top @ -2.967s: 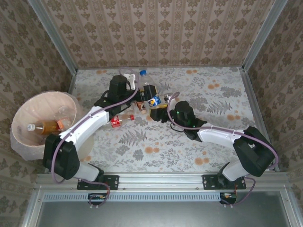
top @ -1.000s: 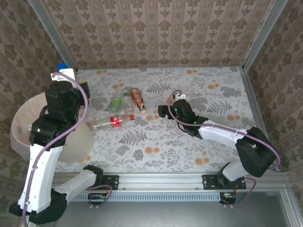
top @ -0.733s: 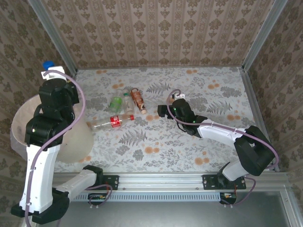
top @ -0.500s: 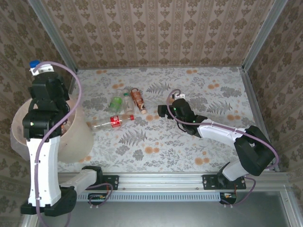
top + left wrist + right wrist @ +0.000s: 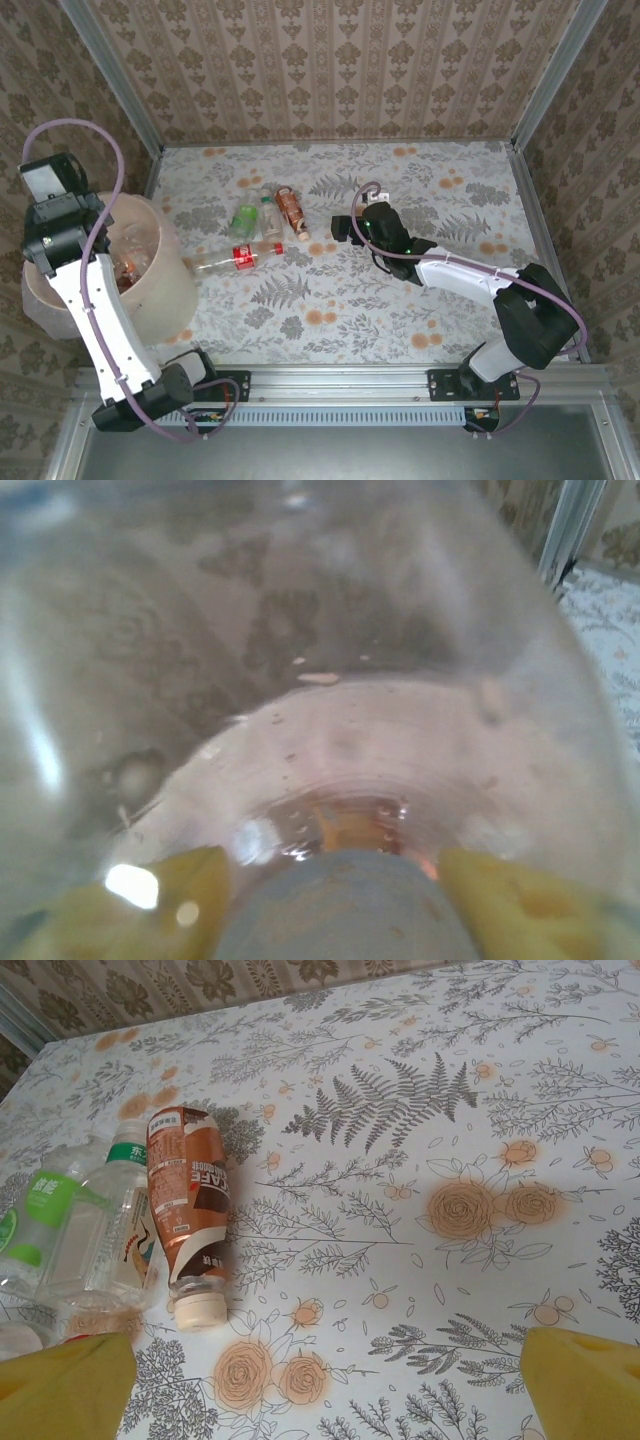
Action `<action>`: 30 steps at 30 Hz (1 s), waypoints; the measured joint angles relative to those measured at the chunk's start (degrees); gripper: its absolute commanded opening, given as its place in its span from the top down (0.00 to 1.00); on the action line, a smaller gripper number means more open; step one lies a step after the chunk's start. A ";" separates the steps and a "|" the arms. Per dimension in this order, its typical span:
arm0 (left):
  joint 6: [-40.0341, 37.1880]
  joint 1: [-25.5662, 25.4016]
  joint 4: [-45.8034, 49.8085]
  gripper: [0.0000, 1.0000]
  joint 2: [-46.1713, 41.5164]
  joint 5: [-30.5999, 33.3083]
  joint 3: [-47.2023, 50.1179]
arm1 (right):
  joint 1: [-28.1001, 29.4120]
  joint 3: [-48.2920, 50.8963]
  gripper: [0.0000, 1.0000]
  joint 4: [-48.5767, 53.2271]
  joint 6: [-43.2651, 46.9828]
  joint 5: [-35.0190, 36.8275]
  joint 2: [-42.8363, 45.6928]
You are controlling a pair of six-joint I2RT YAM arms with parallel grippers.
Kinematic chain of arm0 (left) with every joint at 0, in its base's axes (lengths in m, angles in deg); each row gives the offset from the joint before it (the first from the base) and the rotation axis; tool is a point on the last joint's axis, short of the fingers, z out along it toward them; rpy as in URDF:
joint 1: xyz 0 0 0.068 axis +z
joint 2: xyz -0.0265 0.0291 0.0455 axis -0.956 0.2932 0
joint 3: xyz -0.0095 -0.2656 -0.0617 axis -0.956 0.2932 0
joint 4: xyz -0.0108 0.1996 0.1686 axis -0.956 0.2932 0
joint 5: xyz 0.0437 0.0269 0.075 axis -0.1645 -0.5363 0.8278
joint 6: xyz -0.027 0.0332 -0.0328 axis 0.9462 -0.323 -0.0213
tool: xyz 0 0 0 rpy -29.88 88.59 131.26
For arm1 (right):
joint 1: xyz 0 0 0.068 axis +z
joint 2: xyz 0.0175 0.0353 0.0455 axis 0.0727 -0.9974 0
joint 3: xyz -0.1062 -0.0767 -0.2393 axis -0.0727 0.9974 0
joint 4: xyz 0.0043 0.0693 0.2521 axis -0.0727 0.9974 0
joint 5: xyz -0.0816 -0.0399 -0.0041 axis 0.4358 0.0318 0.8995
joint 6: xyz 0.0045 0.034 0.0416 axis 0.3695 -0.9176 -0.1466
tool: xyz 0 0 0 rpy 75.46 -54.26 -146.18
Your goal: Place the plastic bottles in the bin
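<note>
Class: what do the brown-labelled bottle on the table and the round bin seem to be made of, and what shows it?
Brown-labelled bottle: probably thin clear plastic under a glossy printed sleeve; its neck looks see-through above the pale cap. Bin: likely matt pale pink plastic, judging by its smooth, even wall.

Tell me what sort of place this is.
Probably a robot test booth, not a home: patterned wallpaper panels in metal framing enclose a floral tabletop, with a mounting rail along its near edge.

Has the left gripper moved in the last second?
Yes. The left gripper, holding a bottle, moved left, from the bin's right rim to its left rim.
</note>
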 measured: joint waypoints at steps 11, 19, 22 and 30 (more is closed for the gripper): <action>2.16 0.85 4.20 0.15 5.55 -3.28 4.46 | 0.00 -1.38 0.00 1.33 0.22 -0.20 -0.26; 2.25 0.85 4.07 0.15 4.13 -5.99 4.44 | 0.00 -1.40 0.00 1.99 0.22 -0.20 -0.26; 2.75 0.76 3.19 0.15 3.30 -8.46 4.44 | 0.00 -1.40 0.00 1.99 0.22 -0.20 -0.26; 6.23 -10.05 -1.95 0.11 -2.34 -10.67 4.50 | 0.00 -1.40 0.00 1.99 0.20 -0.20 -0.26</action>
